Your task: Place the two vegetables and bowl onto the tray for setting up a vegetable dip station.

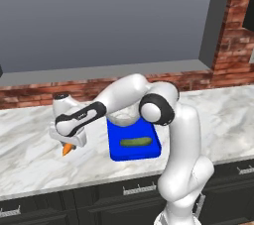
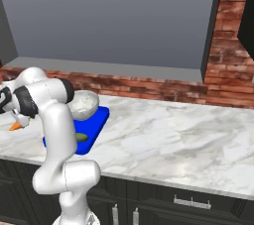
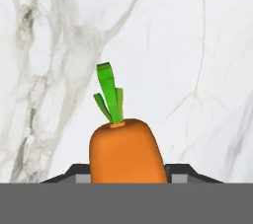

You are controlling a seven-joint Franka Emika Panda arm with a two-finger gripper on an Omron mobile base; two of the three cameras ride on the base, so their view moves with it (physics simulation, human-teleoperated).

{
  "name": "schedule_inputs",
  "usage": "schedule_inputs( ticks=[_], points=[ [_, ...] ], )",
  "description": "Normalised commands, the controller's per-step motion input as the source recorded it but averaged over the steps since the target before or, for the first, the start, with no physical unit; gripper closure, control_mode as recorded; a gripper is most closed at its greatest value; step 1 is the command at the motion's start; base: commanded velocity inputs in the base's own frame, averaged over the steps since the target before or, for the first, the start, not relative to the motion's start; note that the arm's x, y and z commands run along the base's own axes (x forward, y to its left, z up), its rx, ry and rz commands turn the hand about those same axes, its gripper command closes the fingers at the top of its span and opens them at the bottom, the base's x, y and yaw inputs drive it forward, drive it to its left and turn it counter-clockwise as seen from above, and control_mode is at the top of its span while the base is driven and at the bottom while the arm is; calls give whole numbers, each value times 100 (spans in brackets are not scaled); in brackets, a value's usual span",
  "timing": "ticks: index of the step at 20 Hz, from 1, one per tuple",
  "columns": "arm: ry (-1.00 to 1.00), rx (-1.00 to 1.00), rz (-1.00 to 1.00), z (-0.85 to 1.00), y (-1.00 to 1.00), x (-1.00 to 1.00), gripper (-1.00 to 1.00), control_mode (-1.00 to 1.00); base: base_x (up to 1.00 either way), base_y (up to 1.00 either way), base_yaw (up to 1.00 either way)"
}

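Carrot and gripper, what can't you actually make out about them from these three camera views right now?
- Carrot, hand view: its lower body is cut off by the bottom edge, so contact with the fingertips cannot be told.
- Carrot, left base view: the gripper covers all but its orange tip.
- Bowl, left base view: mostly behind the arm.
- Cucumber, right base view: partly behind the arm.

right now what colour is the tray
Bright blue tray, clearest in the left base view.

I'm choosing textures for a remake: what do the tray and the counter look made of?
Tray: probably smooth plastic, going by its uniform bright blue and rounded corners. Counter: looks like polished marble, white with grey veins; being rendered, it could equally be laminate.
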Motion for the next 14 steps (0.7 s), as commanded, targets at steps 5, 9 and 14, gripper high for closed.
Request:
schedule_inputs(
  ticks=[5,9,14],
  points=[
    [0,5,0,18,-16,-31,100,-100,0,0,0],
    [0,0,3,17,-22,-30,100,-100,0,0,0],
    [0,0,13,16,-29,-33,100,-100,0,0,0]
  ],
)
